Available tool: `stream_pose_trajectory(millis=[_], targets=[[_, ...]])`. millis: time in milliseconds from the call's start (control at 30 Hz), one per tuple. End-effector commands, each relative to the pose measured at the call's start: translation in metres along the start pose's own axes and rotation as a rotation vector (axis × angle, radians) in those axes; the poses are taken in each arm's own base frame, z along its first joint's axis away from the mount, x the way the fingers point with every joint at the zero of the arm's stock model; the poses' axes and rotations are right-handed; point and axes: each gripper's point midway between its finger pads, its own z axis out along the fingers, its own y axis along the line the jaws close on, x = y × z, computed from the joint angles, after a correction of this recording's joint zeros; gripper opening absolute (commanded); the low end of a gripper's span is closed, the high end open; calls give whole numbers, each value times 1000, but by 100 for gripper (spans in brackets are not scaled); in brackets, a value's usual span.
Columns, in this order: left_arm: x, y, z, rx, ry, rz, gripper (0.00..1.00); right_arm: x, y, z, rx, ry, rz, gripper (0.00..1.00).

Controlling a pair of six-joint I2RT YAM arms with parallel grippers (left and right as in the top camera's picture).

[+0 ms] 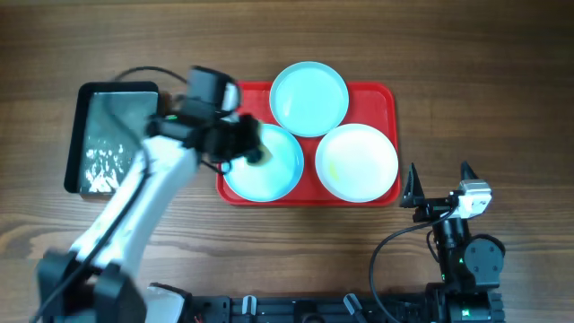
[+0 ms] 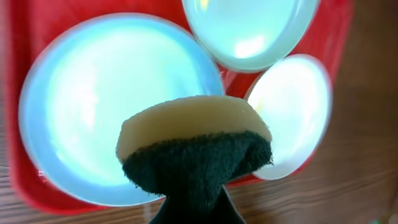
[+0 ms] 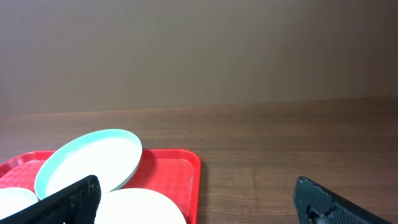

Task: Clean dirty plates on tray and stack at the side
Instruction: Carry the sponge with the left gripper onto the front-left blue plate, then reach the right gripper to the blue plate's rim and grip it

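one aqua plate (image 1: 280, 169) lies under the left hand (image 1: 249, 148), which grips a sponge (image 2: 193, 121).

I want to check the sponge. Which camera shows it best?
The left wrist view: the sponge fills the centre, large and close. Overhead it is a small dark spot; the right wrist view does not show it.

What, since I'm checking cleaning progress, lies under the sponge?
A pale aqua plate on the red tray. The sponge hides part of that plate's surface, and the two do not touch.
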Motion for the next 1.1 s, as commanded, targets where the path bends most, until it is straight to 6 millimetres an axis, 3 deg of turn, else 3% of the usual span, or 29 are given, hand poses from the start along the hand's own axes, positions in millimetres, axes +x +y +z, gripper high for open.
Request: stream_pose_trajectory(millis=[0,133,267,300,367,400,467,567,700,767,833,867,900,933,1000,1067], targets=[[4,15,49,-177,3,25,4,-1,0,0,-2,-6,10,99],[7,12,87,-205,17,73,4,-1,0,0,-2,-5,10,100],[1,24,96,-278,-14,85,4,-1,0,0,-2,-6,10,100],[2,27,96,-290,-12,85,12,-1,0,0,-2,-6,10,100],[3,27,96,-293,-7,84,43,-1,0,0,-2,-5,10,100],[4,27,96,-293,-4,84,53,-1,0,0,-1,-6,10,100],[4,27,96,-294,-4,86,62,-1,0,0,-2,-5,10,100],[-2,23,88,-285,-22,80,58,-1,0,0,-2,-6,10,100],[-29,9,32,-254,-96,43,47,-1,0,0,-2,-6,10,100],[-43,4,-12,-226,-163,14,47,-1,0,0,-2,-6,10,100],[-51,4,-46,-199,-230,-10,56,-8,-6,0,38,-33,-29,100],[-54,6,-64,-185,-271,-25,70,-20,-7,-1,46,-86,-18,100],[-54,9,-77,-178,-295,-36,89,-34,2,-3,-12,-141,46,100],[-53,13,-92,-175,-320,-52,100,-43,17,-5,-103,-168,136,100],[-50,21,-108,-179,-337,-75,100,-44,40,-9,-257,-137,331,100],[-46,30,-116,-194,-336,-100,100,-77,44,-18,-336,-231,580,100]])
